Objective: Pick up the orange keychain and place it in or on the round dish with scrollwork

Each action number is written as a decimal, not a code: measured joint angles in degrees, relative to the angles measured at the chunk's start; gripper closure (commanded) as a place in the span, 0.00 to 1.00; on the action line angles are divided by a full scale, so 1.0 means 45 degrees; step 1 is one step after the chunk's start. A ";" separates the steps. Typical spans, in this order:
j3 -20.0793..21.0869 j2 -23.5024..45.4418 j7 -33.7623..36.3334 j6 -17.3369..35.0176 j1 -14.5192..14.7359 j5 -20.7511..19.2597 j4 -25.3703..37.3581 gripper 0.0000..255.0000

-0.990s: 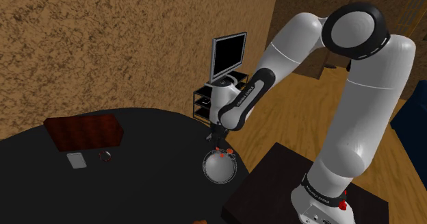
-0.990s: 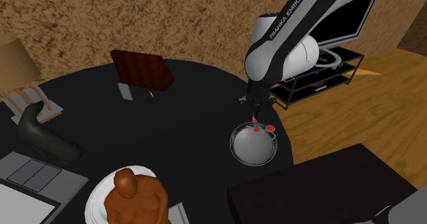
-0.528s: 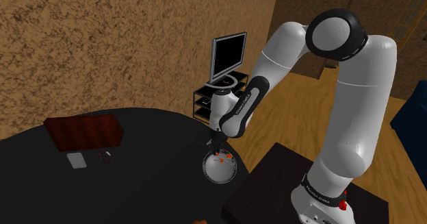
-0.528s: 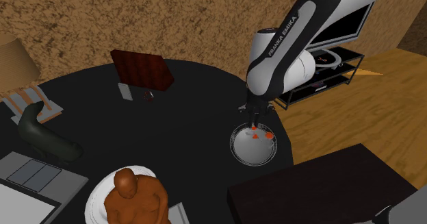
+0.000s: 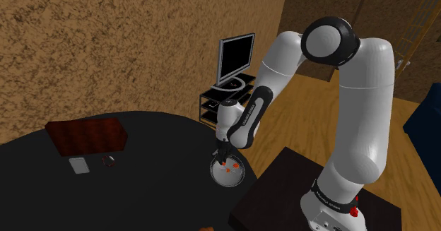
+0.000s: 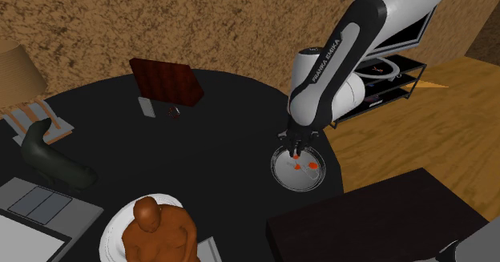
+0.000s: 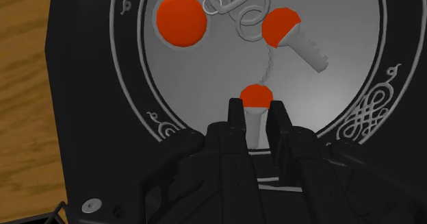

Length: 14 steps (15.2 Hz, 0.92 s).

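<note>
Orange heads and grey metal make up the orange keychain [image 7: 279, 27], which lies inside the round dish [image 7: 130, 85]. The dish is a grey plate with a pale scrollwork rim, set near the edge of a black counter [image 5: 141, 173].

The black gripper [image 7: 255, 123] is low over the dish. Its two fingers are drawn in to a narrow gap with the grey shaft of one small key [image 7: 255, 97] between them. They appear to pinch that shaft, though contact on both sides is hard to confirm.

The keychain is probably light and will not hold a shape. It is several small stiff pieces joined loosely:
- a flat orange disc [image 7: 180, 20]
- a second key [image 7: 308, 50]
- a cluster of thin rings [image 7: 241, 10]
- a fine chain [image 7: 269, 64] leading back to the pinched key

Lifted by one piece, the rest would likely dangle and swing. A stiff key shaft is the sounder place to hold, as the rings and chain would slip or fold.

The pinched key's long axis runs in line with the gripper. Its orange head points away from the fingers, toward the dish's middle. The second key lies aslant, with its orange head toward the rings and its grey shaft pointing out toward the rim. Taken whole, the keychain strings out from the gripper across the dish floor.
</note>
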 measured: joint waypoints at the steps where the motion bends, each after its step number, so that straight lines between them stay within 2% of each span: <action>1: -0.0009 0.0018 0.0002 0.0013 0.0004 -0.0008 0.0006 1.00; 4: -0.0019 0.0037 0.0006 0.0028 0.0009 -0.0017 0.0014 1.00; 5: -0.0020 0.0039 0.0006 0.0029 0.0010 -0.0018 0.0014 0.00; 11: -0.0020 0.0041 0.0007 0.0029 0.0011 -0.0019 0.0013 0.00; 14: 0.0563 -0.1040 -0.0467 -0.0846 -0.0463 0.0567 -0.0166 0.00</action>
